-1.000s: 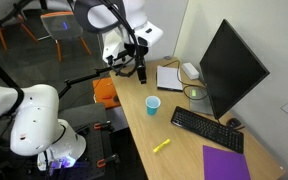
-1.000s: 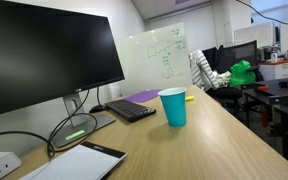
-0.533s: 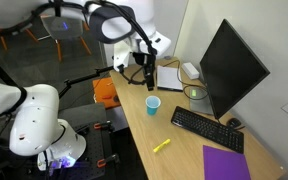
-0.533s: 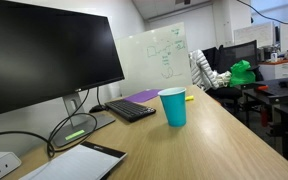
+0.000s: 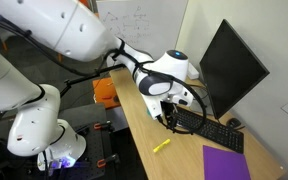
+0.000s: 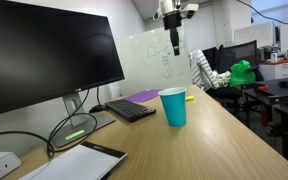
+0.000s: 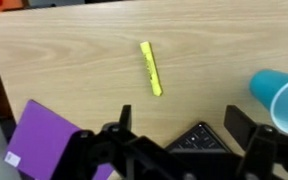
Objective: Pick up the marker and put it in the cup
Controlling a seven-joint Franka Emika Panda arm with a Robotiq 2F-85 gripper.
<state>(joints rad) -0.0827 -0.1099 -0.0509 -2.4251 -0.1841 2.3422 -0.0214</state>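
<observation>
The yellow marker (image 7: 151, 68) lies flat on the wooden desk, also seen in an exterior view (image 5: 161, 146). The light-blue cup (image 6: 172, 106) stands upright on the desk; in the wrist view it shows at the right edge (image 7: 281, 97). In an exterior view the arm hides it. My gripper (image 7: 182, 128) is open and empty, hanging well above the desk near the keyboard's corner, short of the marker. It shows in both exterior views (image 5: 169, 117) (image 6: 174, 42).
A black keyboard (image 5: 206, 128) and a purple notebook (image 5: 227, 163) lie on the desk, and a monitor (image 5: 229, 70) stands behind them. An orange object (image 5: 105, 92) sits off the desk's edge. A tablet (image 6: 84, 160) and cables lie near the monitor base.
The arm has swung from the back of the desk forward over its middle, and now covers the cup in an exterior view. Marker and cup have not moved.
</observation>
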